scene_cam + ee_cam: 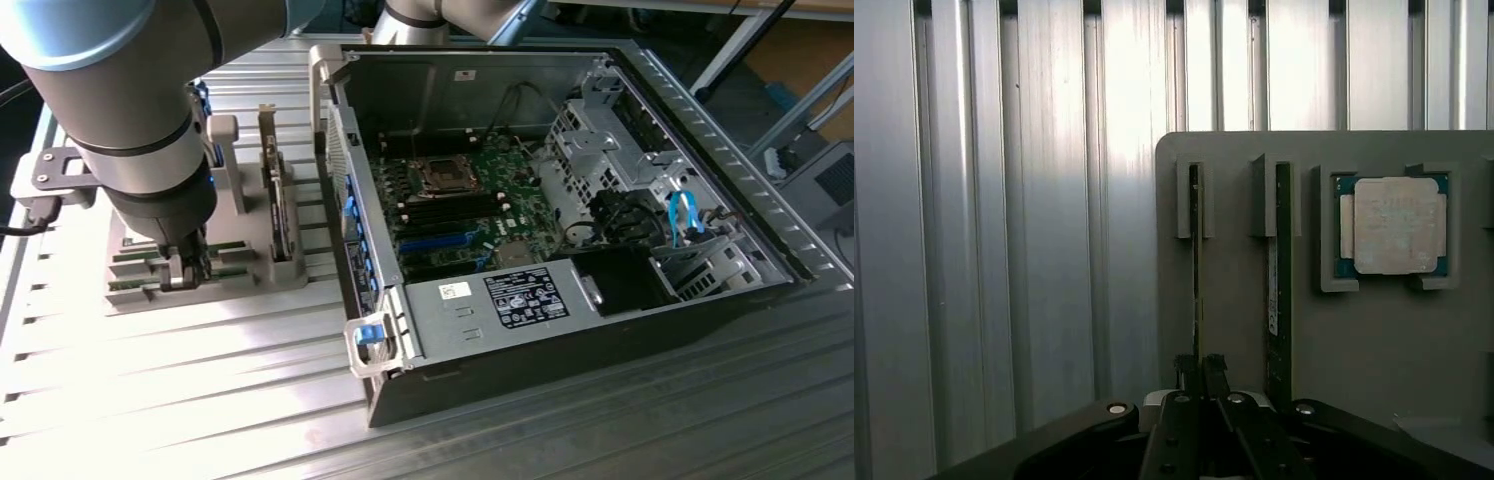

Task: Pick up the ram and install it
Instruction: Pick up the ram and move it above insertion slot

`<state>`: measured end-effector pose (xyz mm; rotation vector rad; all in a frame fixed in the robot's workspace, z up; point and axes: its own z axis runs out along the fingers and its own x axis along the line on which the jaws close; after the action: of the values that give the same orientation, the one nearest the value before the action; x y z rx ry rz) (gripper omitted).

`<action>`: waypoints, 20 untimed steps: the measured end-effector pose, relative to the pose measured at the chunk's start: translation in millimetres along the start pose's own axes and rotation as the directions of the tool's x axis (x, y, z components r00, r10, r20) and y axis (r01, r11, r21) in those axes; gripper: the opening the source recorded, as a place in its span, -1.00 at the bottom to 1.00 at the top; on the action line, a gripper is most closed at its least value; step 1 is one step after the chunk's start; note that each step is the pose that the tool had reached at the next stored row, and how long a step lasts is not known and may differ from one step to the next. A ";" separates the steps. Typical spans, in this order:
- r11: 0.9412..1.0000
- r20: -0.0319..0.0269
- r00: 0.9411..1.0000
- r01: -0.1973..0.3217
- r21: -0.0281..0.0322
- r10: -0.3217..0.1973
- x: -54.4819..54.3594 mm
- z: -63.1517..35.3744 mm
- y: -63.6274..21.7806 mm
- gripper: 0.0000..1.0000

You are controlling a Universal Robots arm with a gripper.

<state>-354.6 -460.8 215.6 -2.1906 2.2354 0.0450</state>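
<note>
Half into the pick-up, with gripper (pixel 1200 368) clamped on the ram (pixel 1196 260) on edge in the gray holder (pixel 1234 300); calls for a straight lift out.

The arm (pixel 114 110) stands upright near the table's (pixel 200 400) edge at the exterior view's left, its thick grey wrist pointing straight down. The gripper (pixel 184 272) hangs vertical and low (nearly at table level). In the wrist view its two black fingers (pixel 1216 375) sit close together, closed on the thin edge of the ram (pixel 1196 250).
</note>
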 end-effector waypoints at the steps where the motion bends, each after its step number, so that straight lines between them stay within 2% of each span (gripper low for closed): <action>1: 1.000 0.000 1.000 0.000 0.000 0.000 0.0 -0.1 0.0 -0.75; 20: 1.000 0.000 1.000 0.001 0.000 -0.001 -0.5 -16.9 0.1 -0.75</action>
<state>-354.5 -460.8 232.5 -2.1913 2.2345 0.0453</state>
